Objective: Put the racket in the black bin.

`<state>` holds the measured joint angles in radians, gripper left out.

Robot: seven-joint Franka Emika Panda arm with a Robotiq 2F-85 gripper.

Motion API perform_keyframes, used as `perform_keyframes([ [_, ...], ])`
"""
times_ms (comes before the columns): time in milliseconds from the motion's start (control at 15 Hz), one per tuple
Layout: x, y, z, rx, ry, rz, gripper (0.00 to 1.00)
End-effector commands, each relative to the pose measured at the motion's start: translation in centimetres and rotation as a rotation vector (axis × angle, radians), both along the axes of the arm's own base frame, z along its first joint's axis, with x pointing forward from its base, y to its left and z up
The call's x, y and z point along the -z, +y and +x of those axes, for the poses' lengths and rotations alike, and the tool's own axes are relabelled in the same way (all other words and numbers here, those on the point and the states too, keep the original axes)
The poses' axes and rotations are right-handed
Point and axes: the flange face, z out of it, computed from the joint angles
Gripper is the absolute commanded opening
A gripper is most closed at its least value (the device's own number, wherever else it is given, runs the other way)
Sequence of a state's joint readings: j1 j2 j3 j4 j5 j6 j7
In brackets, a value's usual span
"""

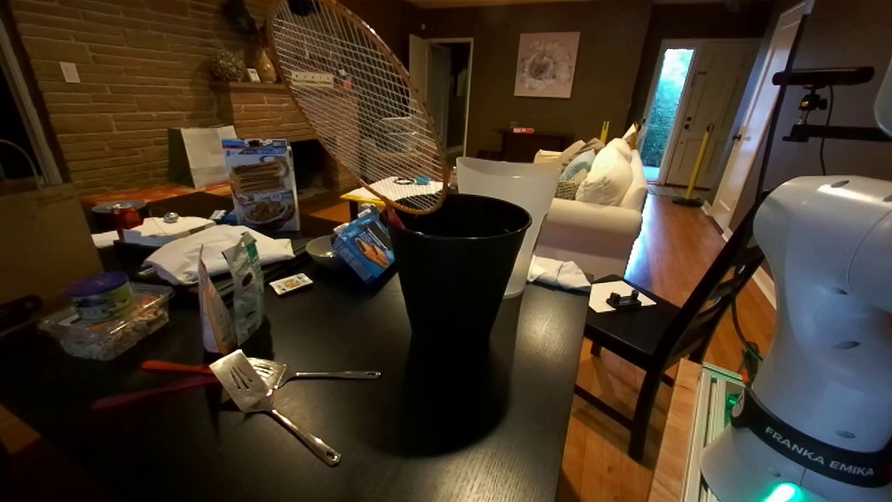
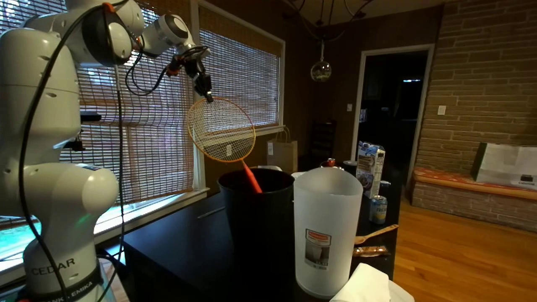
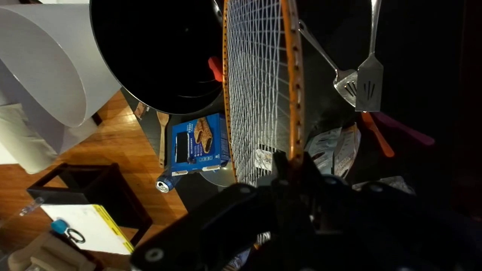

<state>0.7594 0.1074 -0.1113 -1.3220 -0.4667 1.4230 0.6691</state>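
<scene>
Your gripper [image 2: 209,99] pinches the racket [image 2: 222,132] by its head's edge, the red handle [image 2: 252,178] dipping into the black bin [image 2: 256,218]; it should feel light and stiff (strings probably fragile), so grasp only the frame.

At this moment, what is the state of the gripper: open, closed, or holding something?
Gripper: closed, holding the racket by the edge of its head.

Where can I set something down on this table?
Bare table lies between the spatulas and its robot-side edge, and between the pouches and the black bin. It's crowded around the tall box, blue box and plastic container.
</scene>
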Motion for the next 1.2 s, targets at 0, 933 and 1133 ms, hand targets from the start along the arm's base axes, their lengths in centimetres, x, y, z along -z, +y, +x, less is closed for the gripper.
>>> perform_keyframes([
  [0,0.5,0.1,-0.2,-0.014,0.028,0.009,0.02],
  [933,1.2,-7.4,0.9,-0.021,0.095,0.065,0.02],
  [1133,2.0,-8.2,0.8,-0.032,0.114,0.056,0.02],
])
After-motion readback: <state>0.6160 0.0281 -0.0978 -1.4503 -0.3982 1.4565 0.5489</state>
